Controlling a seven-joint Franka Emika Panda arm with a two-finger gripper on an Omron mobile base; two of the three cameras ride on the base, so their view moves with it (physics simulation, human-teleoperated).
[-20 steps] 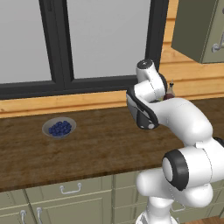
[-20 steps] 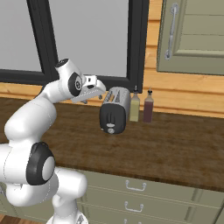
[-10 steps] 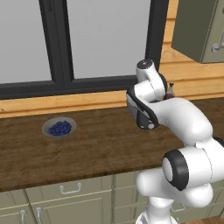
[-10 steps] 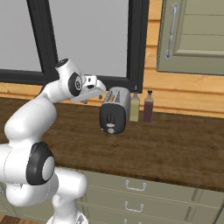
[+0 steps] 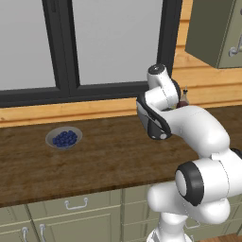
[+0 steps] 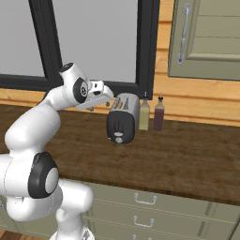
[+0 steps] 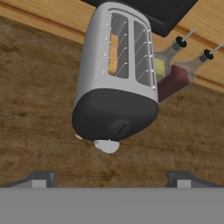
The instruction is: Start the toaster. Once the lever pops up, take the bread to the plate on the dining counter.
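The dark grey toaster (image 6: 123, 123) stands on the brown wooden counter (image 6: 187, 154) below the window. In the hand view the toaster (image 7: 116, 83) lies just ahead, its two slots facing the camera, and the tan bread (image 7: 113, 54) sits down in the left slot. A small pale lever knob (image 7: 107, 146) sticks out of its dark front face. My gripper (image 6: 108, 95) hovers up and to the left of the toaster, apart from it. Its fingertips (image 7: 40, 179) stand wide, so my gripper (image 7: 110, 180) is open and holds nothing. The plate and the dining counter are out of view.
A yellow bottle (image 6: 144, 114) and a dark red bottle (image 6: 158, 114) stand right beside the toaster against the wall. A grey bowl of blue berries (image 5: 64, 138) sits far left on the counter. A wall cabinet (image 6: 206, 37) hangs above on the right.
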